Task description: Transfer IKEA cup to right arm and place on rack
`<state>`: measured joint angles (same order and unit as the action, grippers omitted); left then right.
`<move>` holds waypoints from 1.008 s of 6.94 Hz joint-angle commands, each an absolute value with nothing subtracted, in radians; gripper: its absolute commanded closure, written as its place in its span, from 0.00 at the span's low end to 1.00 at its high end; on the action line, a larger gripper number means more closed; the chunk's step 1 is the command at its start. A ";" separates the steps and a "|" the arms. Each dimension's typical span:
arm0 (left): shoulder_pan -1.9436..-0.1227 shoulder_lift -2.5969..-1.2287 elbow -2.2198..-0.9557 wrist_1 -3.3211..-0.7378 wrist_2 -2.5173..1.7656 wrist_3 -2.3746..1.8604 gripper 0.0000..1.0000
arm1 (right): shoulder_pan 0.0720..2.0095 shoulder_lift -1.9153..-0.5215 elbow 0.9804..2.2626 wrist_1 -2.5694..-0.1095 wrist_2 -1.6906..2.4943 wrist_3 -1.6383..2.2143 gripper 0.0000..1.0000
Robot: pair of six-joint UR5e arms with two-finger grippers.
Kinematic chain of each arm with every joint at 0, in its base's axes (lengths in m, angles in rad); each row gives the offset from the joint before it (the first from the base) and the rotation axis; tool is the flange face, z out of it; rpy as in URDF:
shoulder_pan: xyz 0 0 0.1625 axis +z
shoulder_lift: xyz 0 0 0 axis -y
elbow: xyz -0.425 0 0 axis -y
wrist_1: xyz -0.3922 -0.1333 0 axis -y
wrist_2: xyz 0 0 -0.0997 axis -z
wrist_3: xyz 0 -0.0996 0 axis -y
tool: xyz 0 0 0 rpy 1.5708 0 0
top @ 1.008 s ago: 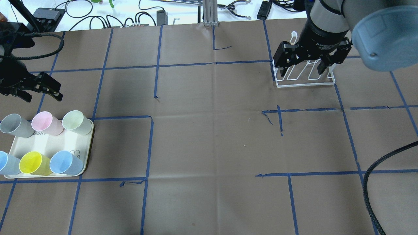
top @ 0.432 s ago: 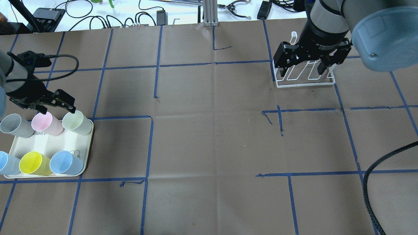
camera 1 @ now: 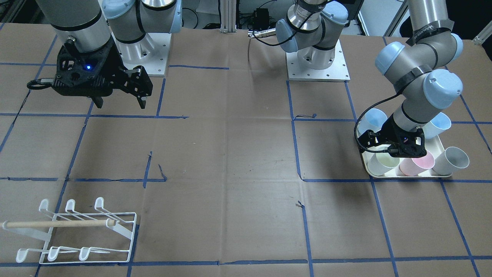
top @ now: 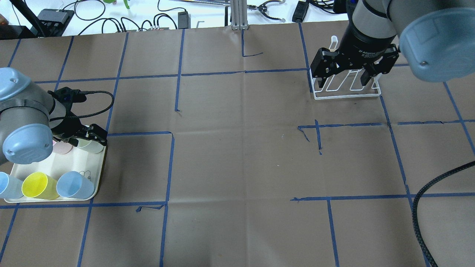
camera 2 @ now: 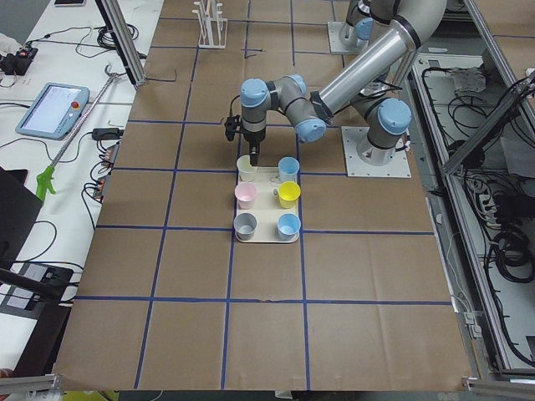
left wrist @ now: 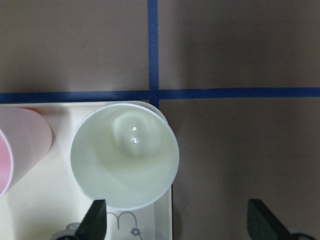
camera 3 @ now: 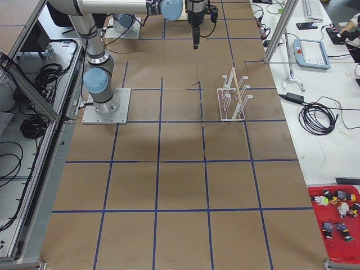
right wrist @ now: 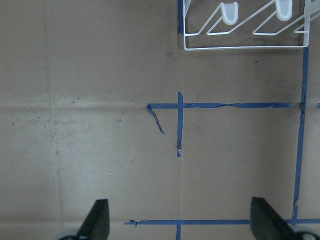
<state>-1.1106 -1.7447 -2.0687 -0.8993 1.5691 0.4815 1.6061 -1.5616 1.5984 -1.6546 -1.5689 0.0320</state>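
Observation:
Several IKEA cups stand on a cream tray (top: 63, 163). My left gripper (top: 88, 135) is open and hangs over the tray's far right corner, just above the pale green cup (left wrist: 125, 155). In the left wrist view the cup's near rim sits by the left fingertip and nothing is between the fingers (left wrist: 95, 217). The pink cup (camera 1: 417, 163) stands beside it. My right gripper (top: 347, 72) is open and empty, held high, off to the side of the white wire rack (top: 347, 89). The rack also shows in the front view (camera 1: 77, 231), with its wooden dowel.
On the tray are also a yellow cup (top: 37, 185), two blue cups (top: 74, 184) and a grey cup (camera 1: 451, 159). A thick black hose (top: 426, 200) loops in at the lower right. Cables and boxes lie beyond the table's far edge.
My left arm has swung in from the left and come down over the tray, so its gripper now sits over the pale green cup. The right arm has not moved.

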 commanded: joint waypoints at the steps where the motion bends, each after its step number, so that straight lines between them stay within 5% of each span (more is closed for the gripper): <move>1: -1.111 -1.764 -2.066 -0.859 1.571 0.483 0.01 | 1.606 -1.562 1.598 -1.655 -1.569 0.032 0.00; 3: -1.111 -1.767 -2.065 -0.850 1.571 0.483 0.04 | 1.606 -1.562 1.608 -1.655 -1.569 0.032 0.00; 4: -1.111 -1.769 -2.063 -0.851 1.569 0.483 0.24 | 1.605 -1.563 1.641 -1.663 -1.571 0.029 0.00; 5: -1.111 -1.769 -2.059 -0.854 1.569 0.477 0.64 | 1.603 -1.572 1.670 -1.677 -1.571 0.026 0.00; 6: -1.111 -1.766 -2.059 -0.854 1.569 0.474 0.91 | 1.603 -1.572 1.671 -1.678 -1.571 0.026 0.00; 7: -1.109 -1.758 -2.056 -0.854 1.568 0.472 1.00 | 1.603 -1.572 1.669 -1.678 -1.571 0.026 0.00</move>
<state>-1.1104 -1.7646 -2.0584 -0.8541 1.5690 0.4753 1.6034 -1.5714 1.6658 -1.6759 -1.5707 0.0265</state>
